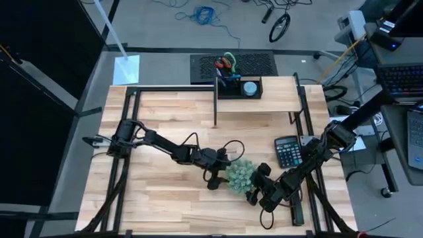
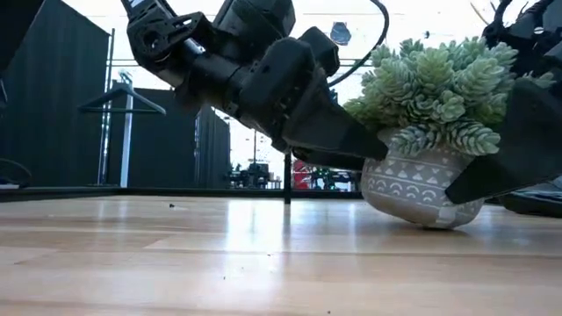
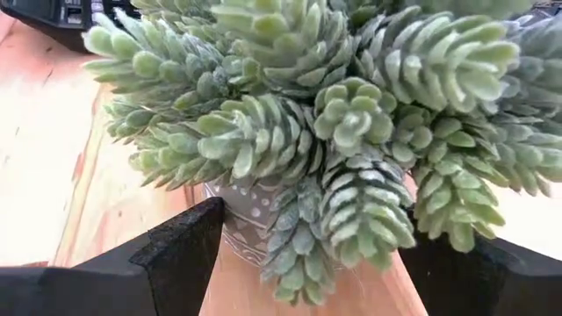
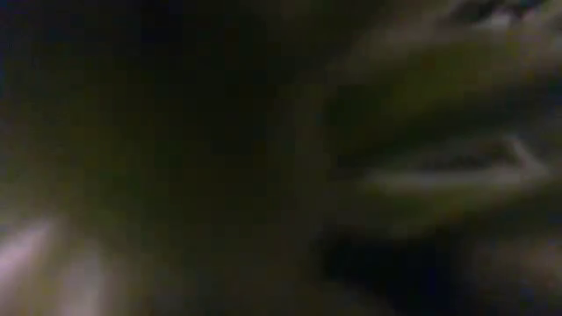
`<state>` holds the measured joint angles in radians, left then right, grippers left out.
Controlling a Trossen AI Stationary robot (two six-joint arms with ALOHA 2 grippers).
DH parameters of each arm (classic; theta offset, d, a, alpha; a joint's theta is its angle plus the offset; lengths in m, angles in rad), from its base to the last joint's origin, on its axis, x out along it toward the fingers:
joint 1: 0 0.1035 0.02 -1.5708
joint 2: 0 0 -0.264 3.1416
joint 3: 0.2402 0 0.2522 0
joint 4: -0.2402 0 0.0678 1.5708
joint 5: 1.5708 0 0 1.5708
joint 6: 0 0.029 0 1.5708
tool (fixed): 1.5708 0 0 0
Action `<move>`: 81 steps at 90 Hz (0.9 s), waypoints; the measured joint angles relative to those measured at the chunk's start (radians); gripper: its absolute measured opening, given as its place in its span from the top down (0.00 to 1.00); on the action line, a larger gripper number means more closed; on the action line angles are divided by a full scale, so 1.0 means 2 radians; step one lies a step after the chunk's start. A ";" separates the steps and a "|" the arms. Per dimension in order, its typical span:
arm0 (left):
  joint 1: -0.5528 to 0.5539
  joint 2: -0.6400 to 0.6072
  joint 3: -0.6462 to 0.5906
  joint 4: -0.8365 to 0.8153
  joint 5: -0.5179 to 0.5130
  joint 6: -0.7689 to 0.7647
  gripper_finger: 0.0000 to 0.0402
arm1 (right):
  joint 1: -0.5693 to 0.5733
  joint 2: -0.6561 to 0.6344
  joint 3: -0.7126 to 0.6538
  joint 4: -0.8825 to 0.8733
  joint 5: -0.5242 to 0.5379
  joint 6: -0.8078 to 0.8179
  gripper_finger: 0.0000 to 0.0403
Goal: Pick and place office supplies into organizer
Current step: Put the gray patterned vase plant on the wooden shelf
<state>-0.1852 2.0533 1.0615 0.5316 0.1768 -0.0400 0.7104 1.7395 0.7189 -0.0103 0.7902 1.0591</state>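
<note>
At the table's near centre, a fuzzy green plant (image 1: pixel 240 175) in a grey patterned pot (image 2: pixel 420 189) stood between both arms, and it was tilted, its base lifted on one side in the low view. The left gripper (image 1: pixel 220 175) sat against the plant's left side with its fingers (image 3: pixel 180 254) spread wide to either side of the pot, dark tips flanking the pot wall in its wrist view. The right gripper (image 1: pixel 260 185) pressed in on the plant's right side; its wrist camera showed only dark foliage, so the spread of its fingers could not be told. A black calculator (image 1: pixel 287 151) lay just beyond the right arm, near the table's right edge.

The organizer (image 1: pixel 238 88) stood well apart from both grippers, on the wooden shelf riser (image 1: pixel 277 96) at the table's far side, its long axis running left to right. The scissors (image 1: pixel 227 65) stood upright in its left compartment, red and green handles uppermost, with the pens (image 1: pixel 221 75) beside them. The blue-grey disc (image 1: pixel 249 87) lay flat in the right compartment. The plant stood between the two grippers, with the organizer farther back.
</note>
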 joint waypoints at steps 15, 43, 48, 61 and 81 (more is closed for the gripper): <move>0.000 0.000 0.001 -0.007 0.003 -0.003 0.23 | -0.001 -0.019 -0.001 -0.011 -0.010 -0.016 0.04; 0.001 -0.002 0.001 -0.018 0.000 -0.004 0.23 | -0.001 -0.070 0.002 -0.058 0.001 -0.018 0.04; 0.001 -0.002 0.001 -0.018 -0.001 -0.004 0.23 | -0.002 -0.075 0.002 -0.060 0.007 -0.024 0.04; 0.002 -0.002 0.017 -0.037 -0.004 -0.004 0.23 | -0.004 -0.084 0.002 -0.069 0.011 -0.028 0.04; 0.005 -0.002 0.045 -0.109 -0.001 -0.002 0.23 | -0.004 -0.083 0.001 -0.072 -0.010 -0.025 0.05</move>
<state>-0.1757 2.0484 1.1516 0.3145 0.1752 -0.0441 0.7020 1.5727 0.7216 -0.1537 0.7695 1.0093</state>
